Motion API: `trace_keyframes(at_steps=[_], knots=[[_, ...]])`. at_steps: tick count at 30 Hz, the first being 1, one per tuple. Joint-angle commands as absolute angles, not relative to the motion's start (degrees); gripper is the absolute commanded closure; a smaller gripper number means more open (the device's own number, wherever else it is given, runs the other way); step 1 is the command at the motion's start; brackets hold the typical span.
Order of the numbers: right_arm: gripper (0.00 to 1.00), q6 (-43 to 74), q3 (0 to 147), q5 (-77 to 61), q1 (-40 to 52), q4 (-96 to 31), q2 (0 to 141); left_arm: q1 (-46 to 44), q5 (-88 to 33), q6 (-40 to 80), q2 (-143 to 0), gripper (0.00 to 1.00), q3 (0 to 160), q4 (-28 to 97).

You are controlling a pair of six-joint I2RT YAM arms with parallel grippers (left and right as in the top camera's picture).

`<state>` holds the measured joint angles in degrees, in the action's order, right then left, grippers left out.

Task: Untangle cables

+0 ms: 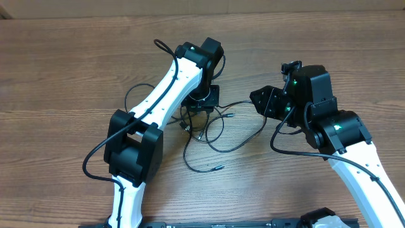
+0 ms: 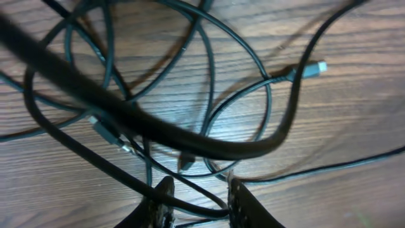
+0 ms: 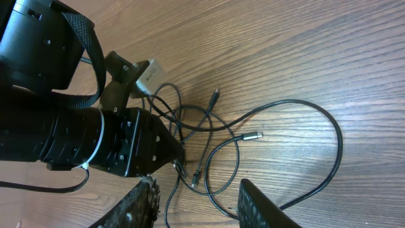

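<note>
The cables (image 1: 212, 130) are thin black cords lying in a loose tangle of loops at the middle of the wooden table (image 1: 63, 69). My left gripper (image 1: 201, 104) points down into the tangle. In the left wrist view the cables (image 2: 209, 82) cross one another, and one strand runs across the gap of the left gripper (image 2: 199, 199), whose jaws stand narrowly apart. One silvery-tipped plug (image 2: 314, 68) lies free. My right gripper (image 1: 255, 103) hovers just right of the tangle. In its own view the right gripper (image 3: 199, 206) is open with nothing held, above cable loops (image 3: 221, 158) and a plug (image 3: 253, 135).
A raised cord of the tangle sweeps across the left wrist view, in front of the other cords. The left arm's wrist (image 3: 95, 139) fills the left of the right wrist view. One cord end (image 1: 218, 168) trails toward the front of the table.
</note>
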<state>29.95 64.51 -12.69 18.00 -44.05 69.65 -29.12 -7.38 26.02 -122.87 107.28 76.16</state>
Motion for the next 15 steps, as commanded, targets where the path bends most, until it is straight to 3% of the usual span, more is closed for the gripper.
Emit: trace_keyframes(at_steps=[1, 6, 15], knots=[[0.61, 29.47, 65.6, -12.95, 17.69, -43.9, 69.63, -29.02, -3.16, 29.91, -123.44, 0.76, 106.98, 76.27], [0.61, 29.47, 65.6, -12.95, 17.69, -43.92, 69.63, -29.02, -0.32, 31.7, -123.44, 0.8, 106.98, 76.29], [0.61, 29.47, 65.6, -12.93, 17.69, -44.03, 69.63, -28.88, 4.19, 33.91, -123.28, 0.96, 107.0, 76.42]])
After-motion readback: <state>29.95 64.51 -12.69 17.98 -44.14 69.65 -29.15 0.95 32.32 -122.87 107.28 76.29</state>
